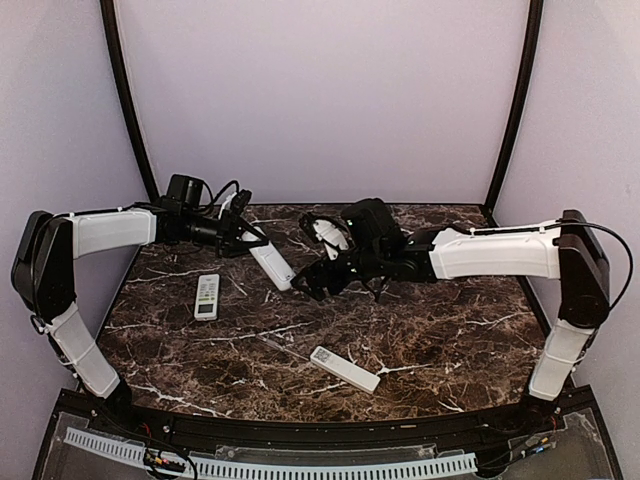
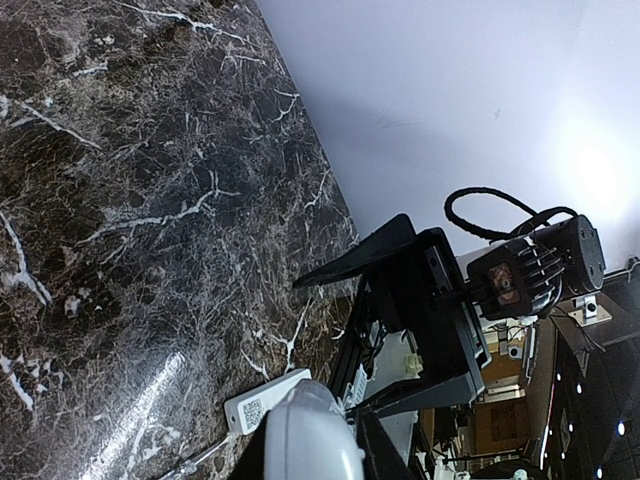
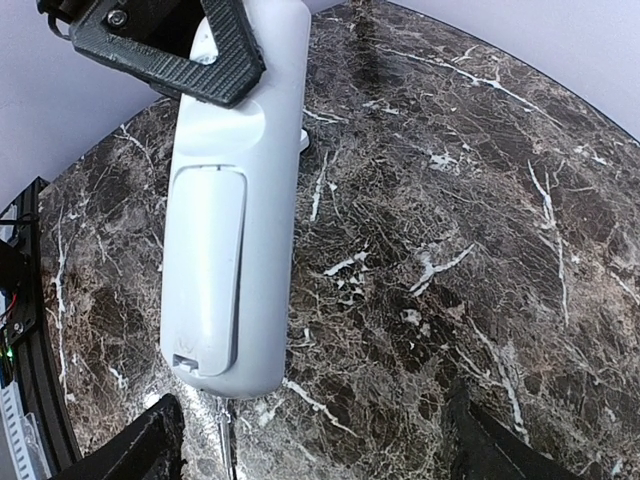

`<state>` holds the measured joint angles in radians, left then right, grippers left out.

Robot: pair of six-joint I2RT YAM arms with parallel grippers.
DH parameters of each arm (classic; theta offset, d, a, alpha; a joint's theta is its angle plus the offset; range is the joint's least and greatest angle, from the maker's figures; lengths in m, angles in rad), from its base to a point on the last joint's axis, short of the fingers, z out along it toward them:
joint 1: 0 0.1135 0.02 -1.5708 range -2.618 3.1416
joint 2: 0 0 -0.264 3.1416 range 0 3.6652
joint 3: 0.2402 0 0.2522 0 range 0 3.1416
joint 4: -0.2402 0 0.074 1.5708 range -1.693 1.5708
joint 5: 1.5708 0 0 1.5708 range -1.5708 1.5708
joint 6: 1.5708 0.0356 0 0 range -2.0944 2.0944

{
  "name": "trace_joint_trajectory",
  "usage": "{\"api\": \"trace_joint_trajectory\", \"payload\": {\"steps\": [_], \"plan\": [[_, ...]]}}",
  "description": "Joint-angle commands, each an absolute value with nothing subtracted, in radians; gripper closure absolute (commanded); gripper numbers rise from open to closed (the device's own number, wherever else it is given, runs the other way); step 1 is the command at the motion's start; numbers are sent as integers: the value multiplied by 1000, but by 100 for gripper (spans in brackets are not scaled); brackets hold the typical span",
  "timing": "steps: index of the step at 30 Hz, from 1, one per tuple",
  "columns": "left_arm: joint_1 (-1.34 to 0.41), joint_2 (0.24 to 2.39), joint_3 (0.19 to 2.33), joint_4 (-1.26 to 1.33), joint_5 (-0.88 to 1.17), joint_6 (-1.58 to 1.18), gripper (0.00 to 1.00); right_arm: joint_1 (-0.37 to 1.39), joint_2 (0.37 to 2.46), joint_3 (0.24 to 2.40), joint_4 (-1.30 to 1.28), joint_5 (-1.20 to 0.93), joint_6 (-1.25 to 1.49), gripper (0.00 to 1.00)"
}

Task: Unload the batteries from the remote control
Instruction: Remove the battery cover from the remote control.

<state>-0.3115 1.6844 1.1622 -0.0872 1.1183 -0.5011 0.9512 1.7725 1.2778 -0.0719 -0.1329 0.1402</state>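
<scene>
White remote [image 1: 272, 262] is held off the table [image 1: 450, 330], slanting down from the left gripper [image 1: 240, 233] toward centre. Its low end lies just beside the right gripper [image 1: 318, 284].

Batteries are hidden: the battery cover [image 3: 205, 270] sits closed on the remote's back.

Left gripper pinches the remote's upper end, jaws narrowed onto it. Right gripper is spread wide, its fingers [image 3: 150, 450] flanking the low end, apparently apart from it.

Only the right wrist view shows the back and the cover up close. The top view shows a second remote [image 1: 207, 296], buttons up, left of the held one, and a third remote [image 1: 345, 368] nearer the bases. The left wrist view shows just the held remote's end, and the third remote.
</scene>
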Motion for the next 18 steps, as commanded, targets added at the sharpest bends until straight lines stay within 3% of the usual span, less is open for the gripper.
{"api": "trace_joint_trajectory", "payload": {"steps": [1,18], "plan": [[-311,1645,1145,-84,1146,-496,100,959,1793,1312,-63,-126,149,14],[-311,1649,1137,-57,1151,-514,100,960,1815,1326,-58,-135,161,14]]}}
